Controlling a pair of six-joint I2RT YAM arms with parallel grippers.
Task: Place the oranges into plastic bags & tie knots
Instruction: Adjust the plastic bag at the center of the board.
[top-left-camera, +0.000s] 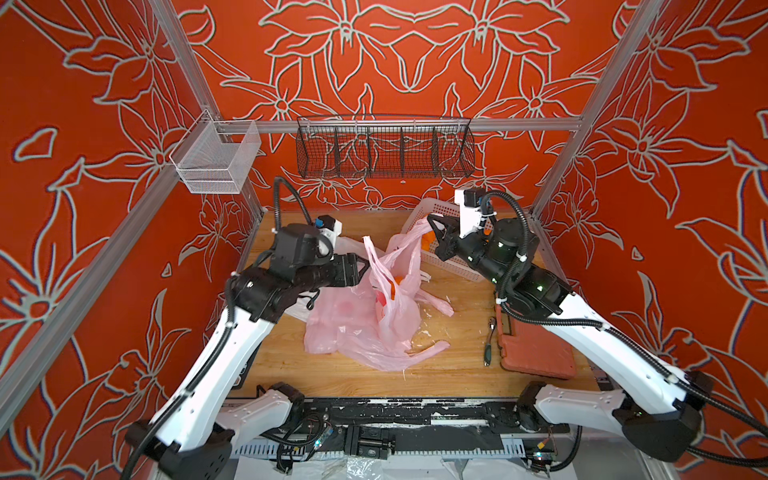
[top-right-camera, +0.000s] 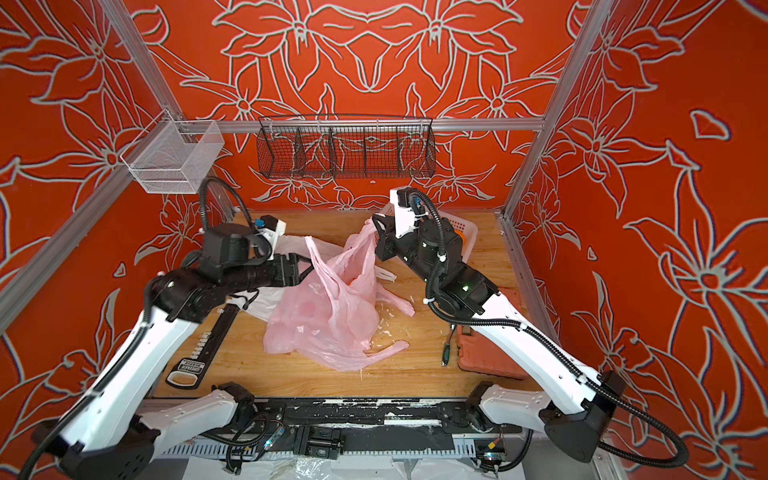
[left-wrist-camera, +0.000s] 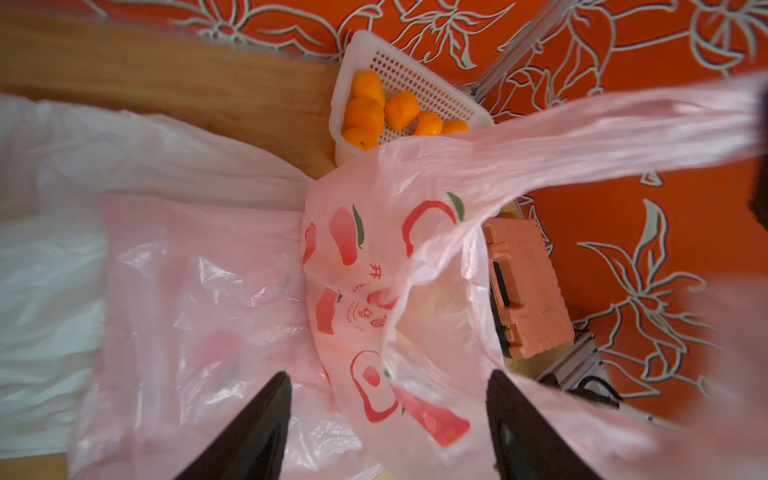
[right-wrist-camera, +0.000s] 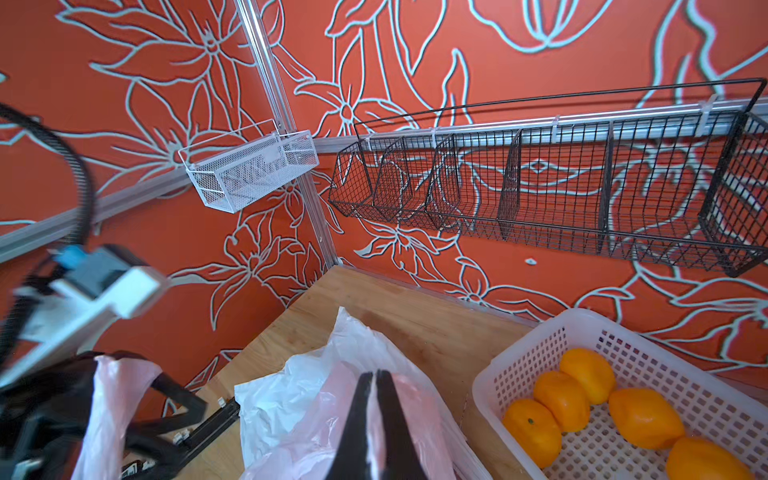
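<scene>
Up on the left wall hangs a white mesh basket (top-left-camera: 216, 162). Below it, at the left of the frame, my left claw (left-wrist-camera: 389, 375) is wide open. Its two fingers (left-wrist-camera: 266, 419) stand far apart. Pink plastic lies across the gap between them, but they do not squeeze it. Just behind that claw, a white bag (right-wrist-camera: 282, 399) lies crumpled on the wooden surface (top-left-camera: 457, 374).

At the middle of the frame, in both top views, a pink bag (top-left-camera: 395, 303) with red fruit prints stands up with its mouth open. Something orange shows through its thin side. One handle (top-left-camera: 370, 253) pokes up right beside the tip of my left claw. The other handle (top-left-camera: 409, 237) is pulled up toward the upper right. A second pink bag (top-left-camera: 332, 328) lies flat under the standing one. High on the back wall hangs a black wire rack (top-left-camera: 386, 149).

My right claw (right-wrist-camera: 374, 374) is pinched shut on that pulled-up handle, with pink plastic caught between its fingers. Just beside it, at the back right of the surface, sits a white plastic basket (right-wrist-camera: 523, 345). Several oranges (right-wrist-camera: 561, 399) lie in it, touching each other. Nearer to me on the right, an orange tool case (top-left-camera: 536, 353) lies flat, with a small tool (top-left-camera: 489, 340) just beside it.
</scene>
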